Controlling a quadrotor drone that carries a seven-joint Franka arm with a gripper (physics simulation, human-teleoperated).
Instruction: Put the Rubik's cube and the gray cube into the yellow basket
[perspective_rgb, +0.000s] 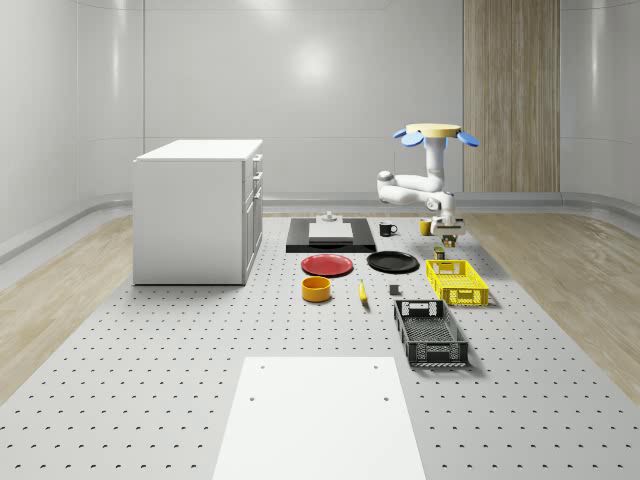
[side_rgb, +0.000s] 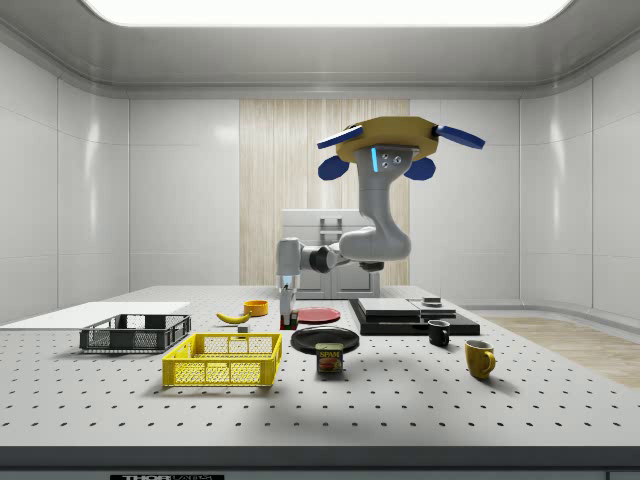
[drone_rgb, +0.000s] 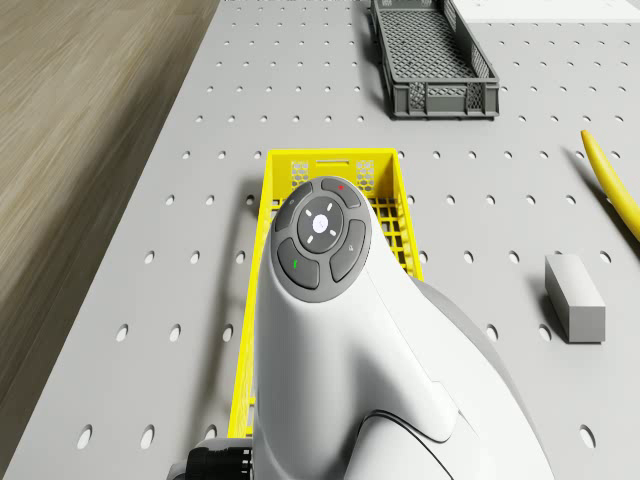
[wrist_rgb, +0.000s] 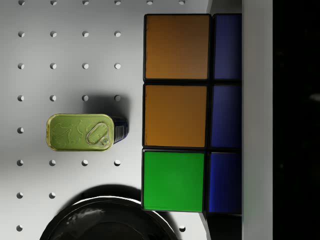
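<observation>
Jaws clamped on the Rubik's cube (wrist_rgb: 192, 112), seen in the wrist view pressed against one finger (wrist_rgb: 257, 120) at right of frame, orange, green and blue tiles facing the camera. Held in the air in the whole-scene view, right of centre, gripper (perspective_rgb: 447, 236) just above the far end of the yellow basket (perspective_rgb: 457, 281), cube not yet inside. Beneath, in the wrist view, a tin can (wrist_rgb: 82, 132) at left centre and the rim of a black plate (wrist_rgb: 107, 220) at lower centre, both on the perforated bench (wrist_rgb: 60, 60). In the side view, gripper (side_rgb: 288, 318) just left of centre, above and behind the basket's right end. Gray cube (drone_rgb: 575, 297) lying on the bench at right of the drone view, well apart from the basket, a banana (drone_rgb: 610, 180) beyond it and a dark crate (drone_rgb: 430, 55) at upper centre. Drone (perspective_rgb: 435, 133) hovering in the upper right of the whole-scene view, above the bench's far right part, arm (perspective_rgb: 415, 187) bending down toward the basket.
</observation>
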